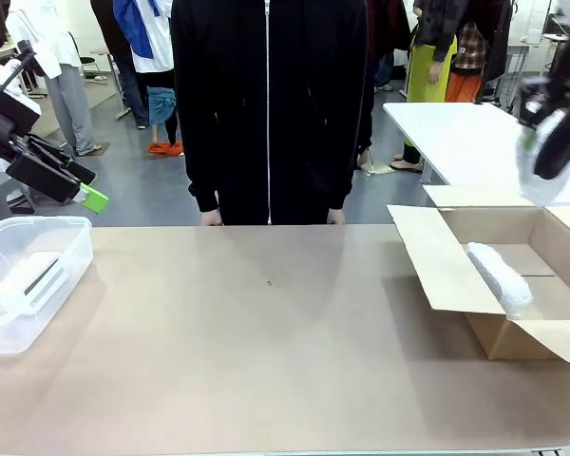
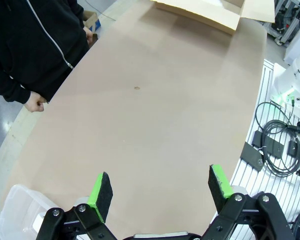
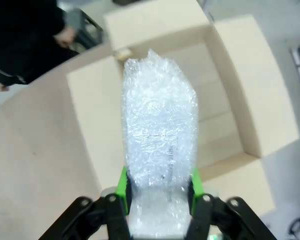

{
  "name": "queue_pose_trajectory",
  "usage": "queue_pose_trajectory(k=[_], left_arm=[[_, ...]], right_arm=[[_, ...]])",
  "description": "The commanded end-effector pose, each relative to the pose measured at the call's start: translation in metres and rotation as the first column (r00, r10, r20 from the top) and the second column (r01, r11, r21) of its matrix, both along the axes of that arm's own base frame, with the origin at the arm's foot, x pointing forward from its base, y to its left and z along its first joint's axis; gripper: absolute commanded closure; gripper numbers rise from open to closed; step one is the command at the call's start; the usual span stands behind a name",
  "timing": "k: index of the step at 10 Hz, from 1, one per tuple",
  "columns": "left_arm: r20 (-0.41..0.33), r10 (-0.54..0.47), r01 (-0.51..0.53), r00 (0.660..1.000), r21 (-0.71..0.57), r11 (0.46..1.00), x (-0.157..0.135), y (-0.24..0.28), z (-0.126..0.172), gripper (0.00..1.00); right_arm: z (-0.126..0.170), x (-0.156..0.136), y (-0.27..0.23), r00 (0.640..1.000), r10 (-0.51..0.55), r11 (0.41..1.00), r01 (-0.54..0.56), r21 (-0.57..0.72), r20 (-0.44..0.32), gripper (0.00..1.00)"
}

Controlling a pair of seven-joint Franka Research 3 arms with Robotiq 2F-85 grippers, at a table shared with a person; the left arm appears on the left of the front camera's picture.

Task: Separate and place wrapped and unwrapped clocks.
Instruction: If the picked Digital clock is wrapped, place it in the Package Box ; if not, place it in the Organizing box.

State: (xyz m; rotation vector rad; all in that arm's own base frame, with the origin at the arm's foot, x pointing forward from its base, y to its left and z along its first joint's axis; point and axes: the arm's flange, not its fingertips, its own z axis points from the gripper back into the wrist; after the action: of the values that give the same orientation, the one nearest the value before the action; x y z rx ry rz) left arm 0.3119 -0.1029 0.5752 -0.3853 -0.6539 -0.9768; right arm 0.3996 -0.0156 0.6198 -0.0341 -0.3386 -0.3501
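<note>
Over open box [image 3: 250, 100], bundle [image 3: 160, 150] in right gripper [image 3: 159, 192]

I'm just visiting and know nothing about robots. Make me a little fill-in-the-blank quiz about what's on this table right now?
1. The right gripper is shut on a bundle of ______ wrap.
2. It holds that bundle above an open ______ box.
3. Another bundle already lies ______ that box.
4. The bare clock sits in a clear plastic ______ on the robot's left, near the open left gripper.

Missing words: bubble; cardboard; inside; bin
</note>
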Motion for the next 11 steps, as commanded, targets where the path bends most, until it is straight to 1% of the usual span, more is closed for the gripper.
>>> queue_pose_trajectory(k=[1, 2, 3, 5, 6, 7, 10, 11], left_arm=[[0.008, 0.008, -0.008, 1.000, 0.000, 1.000, 0.001, 0.000, 0.000, 0.00], [0.008, 0.008, -0.008, 1.000, 0.000, 1.000, 0.001, 0.000, 0.000, 0.00], [0.008, 0.008, -0.008, 1.000, 0.000, 1.000, 0.001, 0.000, 0.000, 0.00], [0.008, 0.008, -0.008, 1.000, 0.000, 1.000, 0.001, 0.000, 0.000, 0.00], [0.008, 0.008, -0.008, 1.000, 0.000, 1.000, 0.001, 0.000, 0.000, 0.00], [0.008, 0.008, -0.008, 1.000, 0.000, 1.000, 0.001, 0.000, 0.000, 0.00], [0.008, 0.008, -0.008, 1.000, 0.000, 1.000, 0.001, 0.000, 0.000, 0.00], [0.008, 0.008, -0.008, 1.000, 0.000, 1.000, 0.001, 0.000, 0.000, 0.00]], right_arm=[[-0.048, 0.002, -0.027, 0.996, 0.072, 0.997, -0.072, 0.009, -0.047, 0.47], [-0.074, 0.006, -0.040, 0.996, 0.087, 0.995, -0.086, 0.052, -0.015, 0.47], [-0.100, 0.013, -0.043, 0.990, 0.137, 0.989, -0.138, 0.045, 0.016, 0.47], [-0.134, 0.026, -0.049, 0.986, 0.160, 0.987, -0.161, -0.021, -0.048, 0.47], [-0.135, 0.033, -0.047, 0.989, 0.134, 0.990, -0.130, 0.052, -0.068, 0.47], [-0.129, 0.016, -0.047, 0.990, 0.130, 0.991, -0.130, 0.003, -0.048, 0.47], [-0.129, 0.016, -0.047, 0.990, 0.130, 0.991, -0.130, 0.003, -0.048, 0.47], [-0.135, 0.020, -0.047, 0.990, 0.131, 0.991, -0.131, 0.009, -0.056, 0.47]])
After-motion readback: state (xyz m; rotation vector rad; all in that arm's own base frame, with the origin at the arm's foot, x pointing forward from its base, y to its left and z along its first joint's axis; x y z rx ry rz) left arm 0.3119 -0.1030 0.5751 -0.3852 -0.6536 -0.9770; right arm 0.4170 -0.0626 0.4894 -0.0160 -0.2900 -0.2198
